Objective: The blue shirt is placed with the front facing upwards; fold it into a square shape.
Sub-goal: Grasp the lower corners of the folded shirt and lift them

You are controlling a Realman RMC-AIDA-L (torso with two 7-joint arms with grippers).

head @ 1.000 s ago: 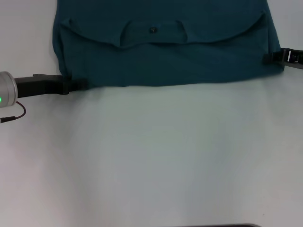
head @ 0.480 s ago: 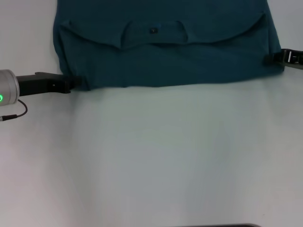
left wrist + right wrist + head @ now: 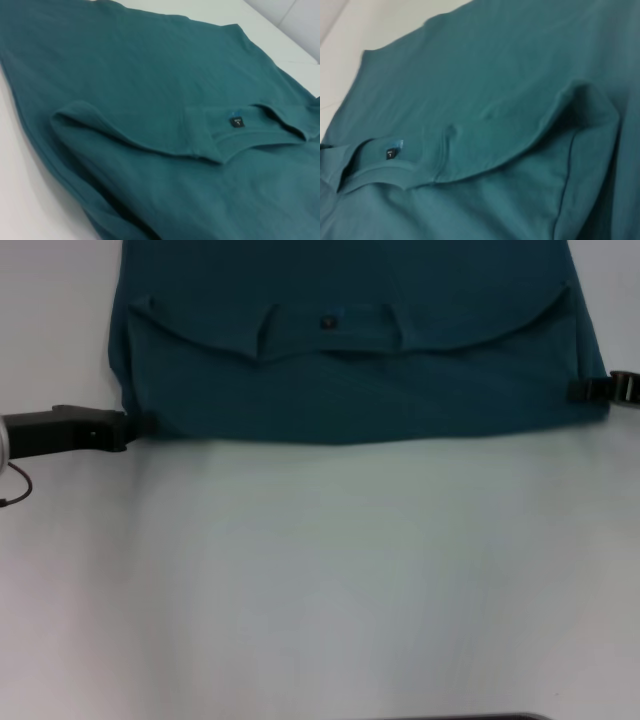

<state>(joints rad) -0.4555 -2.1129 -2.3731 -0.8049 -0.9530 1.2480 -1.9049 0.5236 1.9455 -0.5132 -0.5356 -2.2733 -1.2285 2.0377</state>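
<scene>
The blue shirt [image 3: 350,350] is spread across the upper part of the head view, on the white table [image 3: 320,580], already doubled over so that the collar [image 3: 330,325] and its small black neck label [image 3: 326,321] lie face up on the top layer, and a straight fold edge runs across the frame below them. The left gripper [image 3: 140,424] is seen at the left end of that fold edge, a little above the middle on the left side of the frame; the right gripper [image 3: 590,390] sits at the right end, by the right border. The jaws of both are clamped on the cloth. From here, the fold could be spoiled if one corner is released or dragged sooner than the other, since the edge would then skew. The loose flap near the collar could also be bunched if the layers are pulled unevenly.
</scene>
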